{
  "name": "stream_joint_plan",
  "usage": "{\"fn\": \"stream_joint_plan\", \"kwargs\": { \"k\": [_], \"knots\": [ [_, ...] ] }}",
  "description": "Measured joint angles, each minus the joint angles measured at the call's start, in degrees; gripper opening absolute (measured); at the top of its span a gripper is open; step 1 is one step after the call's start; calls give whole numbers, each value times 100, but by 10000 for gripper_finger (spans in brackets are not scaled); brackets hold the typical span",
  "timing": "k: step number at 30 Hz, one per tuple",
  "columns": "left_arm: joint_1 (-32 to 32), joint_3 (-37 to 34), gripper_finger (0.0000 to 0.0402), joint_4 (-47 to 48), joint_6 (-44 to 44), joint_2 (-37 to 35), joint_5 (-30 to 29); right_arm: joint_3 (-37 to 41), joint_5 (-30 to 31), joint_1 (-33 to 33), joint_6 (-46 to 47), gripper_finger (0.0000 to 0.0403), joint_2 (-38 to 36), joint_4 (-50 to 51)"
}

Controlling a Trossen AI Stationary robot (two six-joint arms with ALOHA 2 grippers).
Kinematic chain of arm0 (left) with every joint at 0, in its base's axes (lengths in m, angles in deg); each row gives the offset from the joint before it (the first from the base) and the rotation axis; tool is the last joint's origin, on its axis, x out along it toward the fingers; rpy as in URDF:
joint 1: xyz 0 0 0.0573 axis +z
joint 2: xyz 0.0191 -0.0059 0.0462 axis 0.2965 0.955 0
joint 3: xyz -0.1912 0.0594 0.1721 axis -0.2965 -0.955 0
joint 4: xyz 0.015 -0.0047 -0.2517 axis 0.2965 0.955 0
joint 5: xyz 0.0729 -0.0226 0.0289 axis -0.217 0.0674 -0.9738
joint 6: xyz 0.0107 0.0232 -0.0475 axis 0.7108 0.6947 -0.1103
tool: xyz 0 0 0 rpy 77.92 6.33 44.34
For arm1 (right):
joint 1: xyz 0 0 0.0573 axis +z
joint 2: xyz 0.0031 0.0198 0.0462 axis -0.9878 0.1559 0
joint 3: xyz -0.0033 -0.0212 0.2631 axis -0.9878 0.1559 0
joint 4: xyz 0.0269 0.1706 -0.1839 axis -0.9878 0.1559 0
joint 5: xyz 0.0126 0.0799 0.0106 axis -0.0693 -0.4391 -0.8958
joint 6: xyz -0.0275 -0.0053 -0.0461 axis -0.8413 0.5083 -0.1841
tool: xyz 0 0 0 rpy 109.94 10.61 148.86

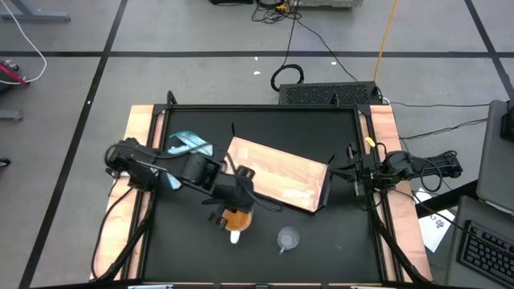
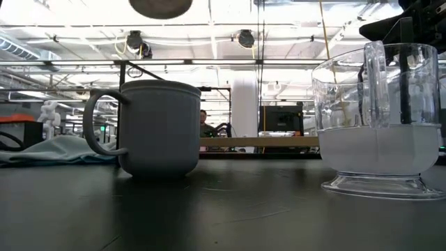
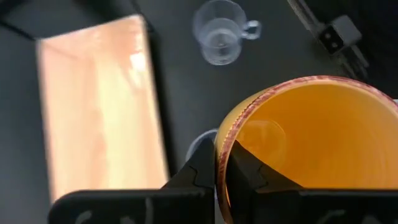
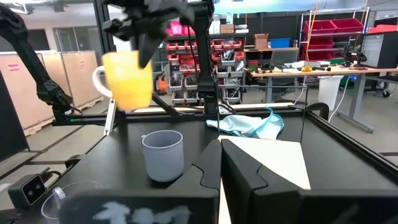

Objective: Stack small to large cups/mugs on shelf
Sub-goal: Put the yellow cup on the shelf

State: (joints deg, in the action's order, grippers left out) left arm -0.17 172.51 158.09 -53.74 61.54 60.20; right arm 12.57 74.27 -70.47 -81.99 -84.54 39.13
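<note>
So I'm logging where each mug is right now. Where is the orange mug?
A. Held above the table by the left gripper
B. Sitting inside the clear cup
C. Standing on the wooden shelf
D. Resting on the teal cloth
A. The left gripper pinches the rim of the orange mug, which hangs clear of the black tabletop above the blue-grey mug.

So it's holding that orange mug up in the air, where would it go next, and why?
Probably straight down. The left gripper pinches the orange mug by its rim, hanging above the blue-grey mug, which stands on the black table beside the shelf. Lowering it would nest the two, if it fits. The right arm waits at the table's edge.
</note>
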Motion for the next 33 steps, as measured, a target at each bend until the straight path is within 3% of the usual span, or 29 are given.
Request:
{"fn": "stream_joint_plan", "kwargs": {
  "k": [9, 14, 19, 25, 33],
  "knots": [
    [138, -204, 14, -255, -55, -1115, -281, 2, -2, 1, 0, 0, 4, -3],
    [340, -1159, 14, -1138, 295, -1796, -120, 2, -1, 0, -1, 0, 4, -1],
    [979, -2236, 14, -2063, 447, -2287, 279, 2, -2, 1, 0, 0, 4, -3],
    [1942, -2897, 14, -2565, 732, -2346, 1107, 2, 0, 0, -1, 0, 4, -1],
    [2938, -2935, 14, -2769, 1114, -1943, 1721, 2, -2, -1, 0, 0, 4, -3]
  ]
}}
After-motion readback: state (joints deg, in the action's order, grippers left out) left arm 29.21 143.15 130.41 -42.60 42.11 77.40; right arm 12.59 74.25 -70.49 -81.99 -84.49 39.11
